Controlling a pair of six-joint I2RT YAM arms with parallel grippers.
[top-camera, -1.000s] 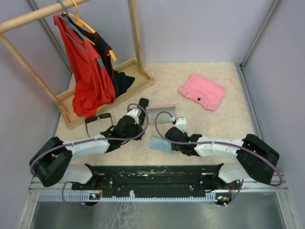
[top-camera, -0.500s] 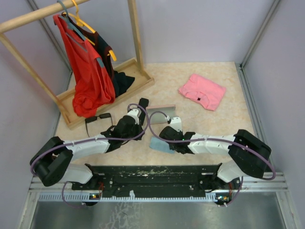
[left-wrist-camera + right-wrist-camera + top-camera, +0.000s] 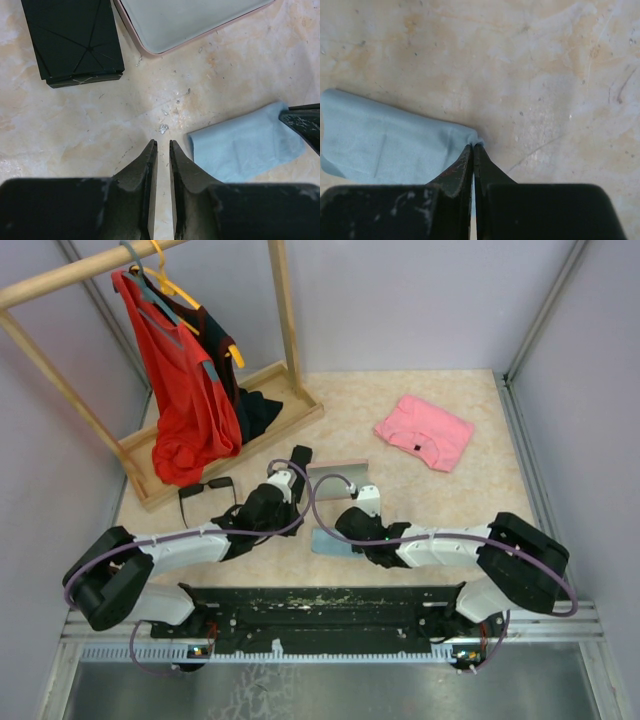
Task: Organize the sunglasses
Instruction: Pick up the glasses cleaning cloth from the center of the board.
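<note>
right gripper [image 3: 473, 147] closed, apparently pinching blue cloth [image 3: 382, 146] corner

Soft, even white light fills the space from overhead, bright but not harsh. In the top view the marbled table [image 3: 440, 510] is uniformly lit, and shadows are faint and soft-edged. The walls [image 3: 400, 300] lean outward slightly toward the frame edges. In the wrist views the stone surface and the blue cloth [image 3: 385, 145] are sharp. The dark left gripper [image 3: 160, 147] and right gripper [image 3: 472, 150] loom blurred in the near foreground. A pale sheen lies on the stone in the right wrist view.
</note>
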